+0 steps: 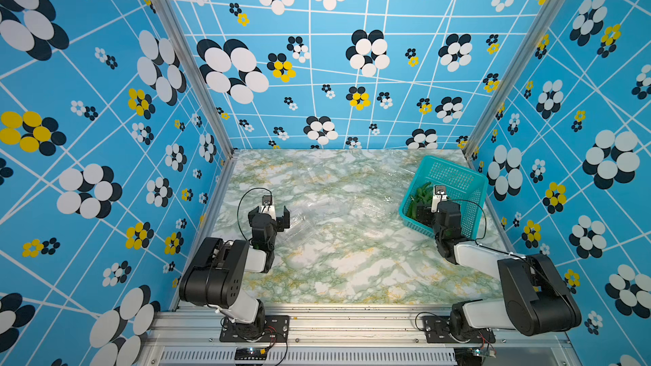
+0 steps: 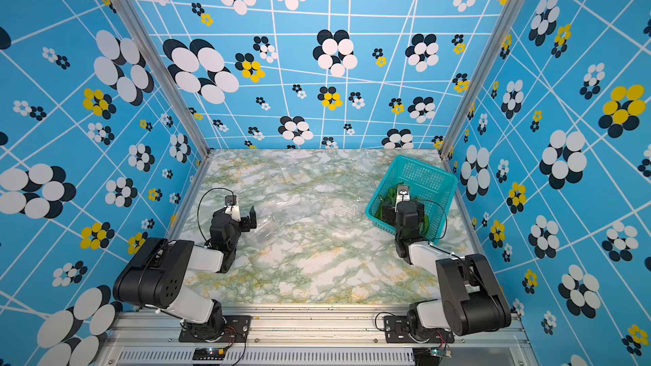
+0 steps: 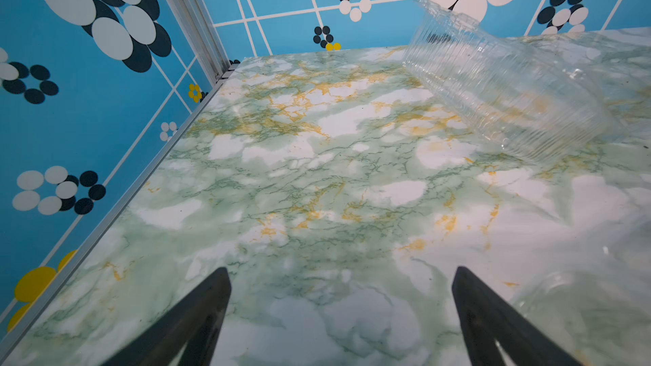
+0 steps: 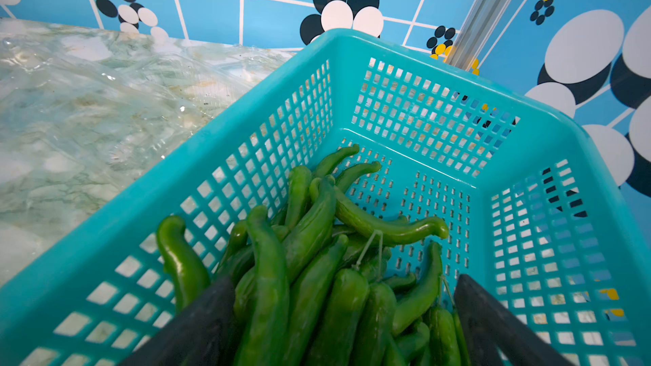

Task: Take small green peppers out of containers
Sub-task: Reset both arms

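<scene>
Right pincer (image 4: 343, 278) stands spread wide and empty, poised over the small green peppers (image 4: 310, 241), which lie heaped in the teal basket (image 4: 246, 128) at the far right of the worktop (image 3: 281, 177). Left pincer (image 3: 340, 269), equally wide and empty, sits at the near left, just beside one of the containers (image 3: 493, 86). These appear empty and are scattered across the middle. Judgement: the peppers are light, glossy and likely slippery, so grip across the mid-body, not the thin stem. Containers look flimsy, easily crushed and apt to slide. No brand, label or writing is legible.
</scene>
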